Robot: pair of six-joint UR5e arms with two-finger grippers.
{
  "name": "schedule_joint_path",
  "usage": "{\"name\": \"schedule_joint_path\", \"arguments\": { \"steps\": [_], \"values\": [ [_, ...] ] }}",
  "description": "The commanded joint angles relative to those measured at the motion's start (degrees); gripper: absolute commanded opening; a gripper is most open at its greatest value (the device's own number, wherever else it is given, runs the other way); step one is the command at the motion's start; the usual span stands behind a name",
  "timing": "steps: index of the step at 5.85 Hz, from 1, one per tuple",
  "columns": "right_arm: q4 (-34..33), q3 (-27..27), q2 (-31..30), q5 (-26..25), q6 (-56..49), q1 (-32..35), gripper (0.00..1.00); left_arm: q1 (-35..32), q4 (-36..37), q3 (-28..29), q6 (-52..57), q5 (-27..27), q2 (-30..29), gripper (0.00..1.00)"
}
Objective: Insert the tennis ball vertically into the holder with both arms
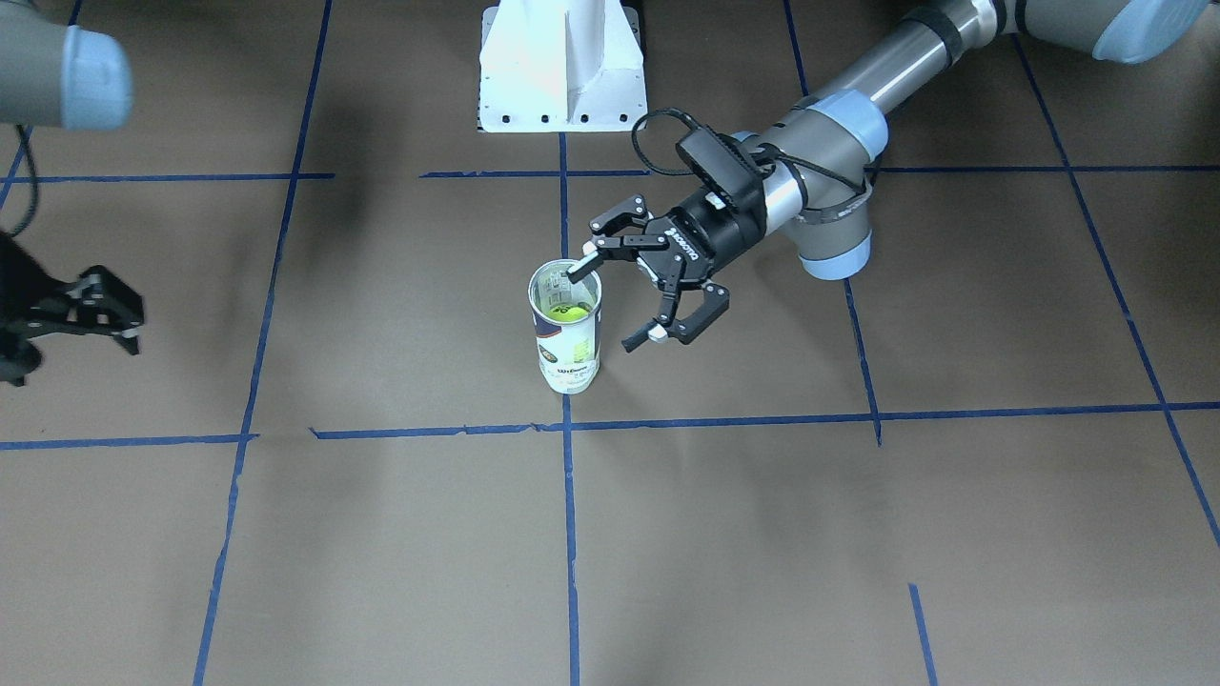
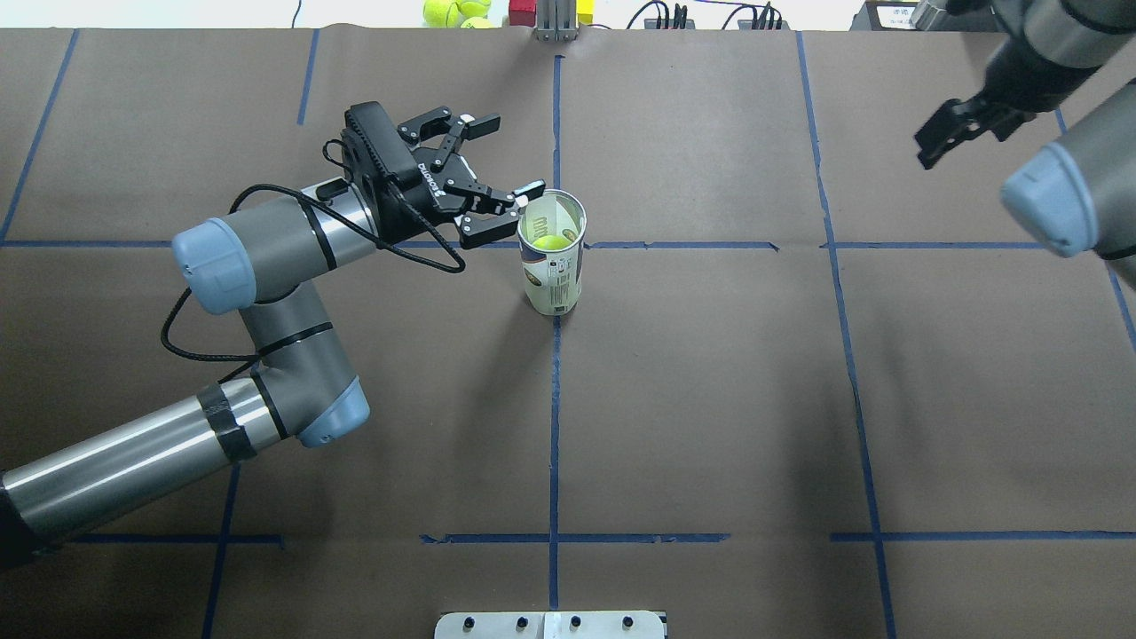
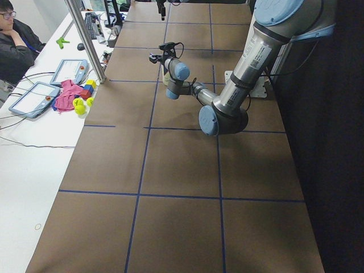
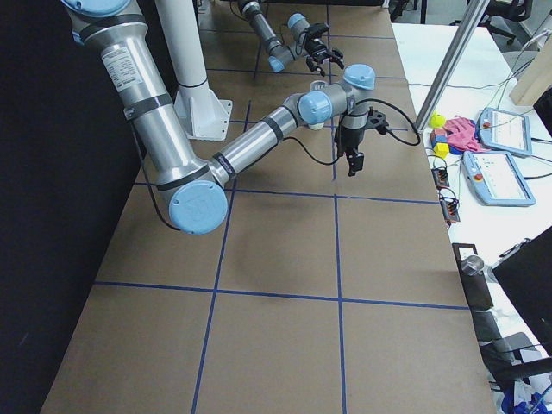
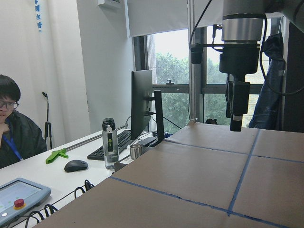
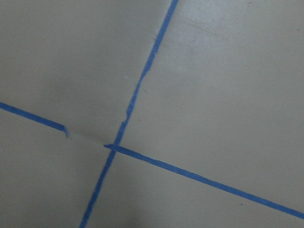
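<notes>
The holder (image 1: 565,333) is a clear can with a white and navy label. It stands upright with its mouth up at the table's middle and also shows in the overhead view (image 2: 554,271). A yellow-green tennis ball (image 1: 569,307) sits inside it near the top (image 2: 550,240). My left gripper (image 1: 607,307) is open and empty, lying level at rim height (image 2: 508,155). One of its fingertips (image 1: 579,270) is at the can's rim, and the can stands outside the jaws. My right gripper (image 2: 930,153) hangs far off to the side above the table. It looks open and empty (image 5: 236,124).
The white pedestal base (image 1: 562,86) stands on the robot's side of the table. Spare tennis balls (image 2: 454,11) and coloured blocks lie past the far edge. An operator (image 3: 12,42) sits by teach pendants (image 3: 69,71) beside the table. Blue tape lines cross the brown surface.
</notes>
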Motion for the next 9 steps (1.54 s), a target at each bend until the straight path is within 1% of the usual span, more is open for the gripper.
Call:
{"name": "schedule_joint_path", "arguments": {
  "steps": [1, 2, 3, 4, 5, 6, 7, 8, 9],
  "values": [
    [0.00, -0.12, -7.30, 3.49, -14.37, 7.53, 1.00, -0.94, 9.07, -3.94, 0.04, -0.13, 4.25, 0.96],
    [0.00, -0.38, -10.81, 4.03, -21.23, 11.14, 1.00, -1.73, 15.58, -5.71, 0.13, -0.21, 6.02, 0.97],
    [0.96, -0.64, -14.24, 5.95, -26.95, 14.74, 1.00, -4.00, 23.47, -7.90, 0.57, -3.00, 7.86, 0.99],
    [4.88, -0.99, -18.89, 5.97, -28.14, 15.82, 1.00, -10.46, 32.08, -10.71, 1.01, -12.25, 9.10, 0.99],
    [12.67, -4.30, -21.81, 6.75, -27.54, 16.96, 1.00, -17.57, 37.38, -11.95, 1.01, -19.91, 9.72, 1.00],
    [13.44, -6.25, -22.27, 7.89, -27.62, 18.71, 1.00, -22.51, 41.88, -11.96, 1.10, -25.21, 9.90, 1.00],
    [13.36, -6.27, -22.80, 9.81, -27.45, 20.47, 1.00, -26.13, 43.66, -12.14, 1.36, -30.31, 10.95, 1.00],
    [13.45, -6.18, -23.32, 9.92, -27.45, 20.75, 1.00, -27.65, 47.51, -11.88, 6.67, -31.40, 12.61, 1.00],
    [13.45, -5.92, -24.20, 10.01, -27.45, 20.75, 1.00, -29.92, 56.42, -12.22, 6.98, -31.33, 12.54, 1.00]
  ]
}}
